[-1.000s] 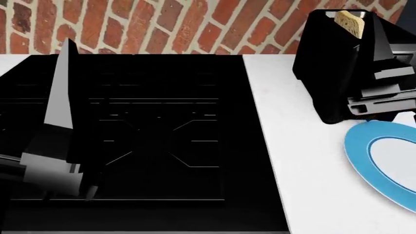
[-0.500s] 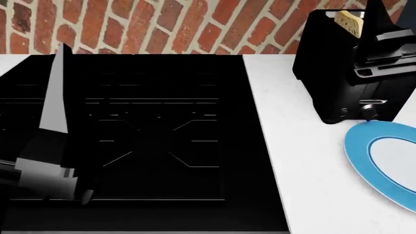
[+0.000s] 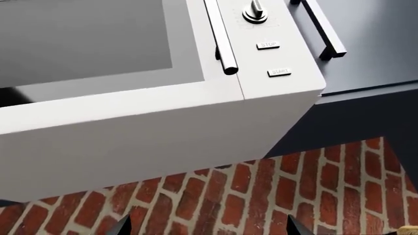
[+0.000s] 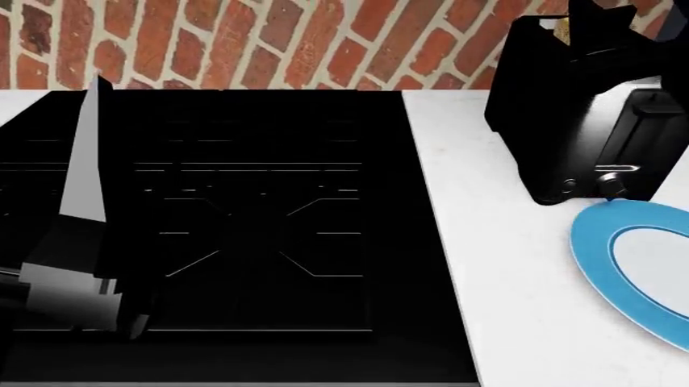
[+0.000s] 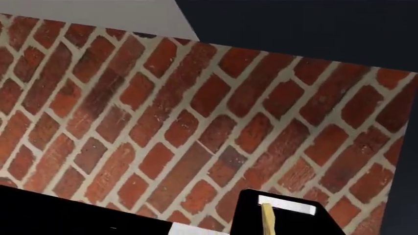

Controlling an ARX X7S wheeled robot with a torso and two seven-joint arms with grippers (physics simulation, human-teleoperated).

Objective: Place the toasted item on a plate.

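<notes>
Head view: black toaster stands on the white surface at the right, against the red brick wall. The right gripper sits above the toaster's top, dark against dark, so I cannot tell whether its fingers are spread or pressed together. A sliver of the toasted item shows just beside the gripper at the toaster's top edge; the rest is hidden behind the arm. The plate, blue rim with pale centre, lies flat on the surface in front of the toaster, near it, partly cut off by the frame edge. A black cooktop fills the left and middle of the surface. The left arm hangs over the cooktop's left side. Left wrist view: two dark finger tips stand well apart at the frame edge with nothing between them, so the left gripper is spread; beyond them a white microwave and brick. Right wrist view: the toast stands upright, edge-on, in the toaster slot; no fingers visible here
</notes>
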